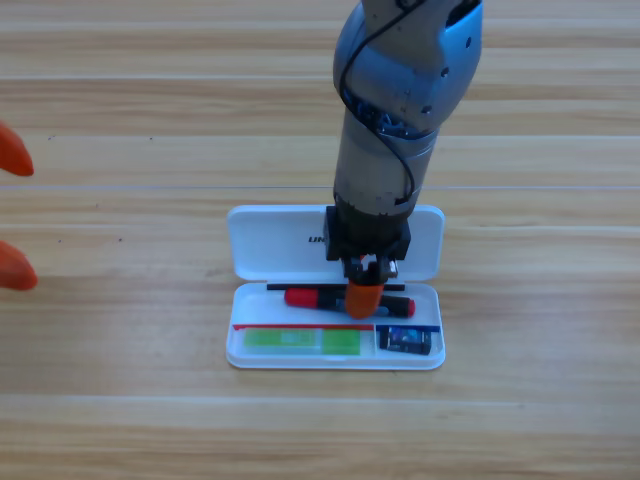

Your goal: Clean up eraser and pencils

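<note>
Over the white case (262,240), the right claw (364,297) meets the red pencil (315,297) — grip opening to release it.

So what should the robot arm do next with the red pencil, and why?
Probably let go and lift straight up. The right end effector is down on the red and black pencil, which already lies in the white case above the green pencil and eraser. The left end effector waits at the left edge.
</note>
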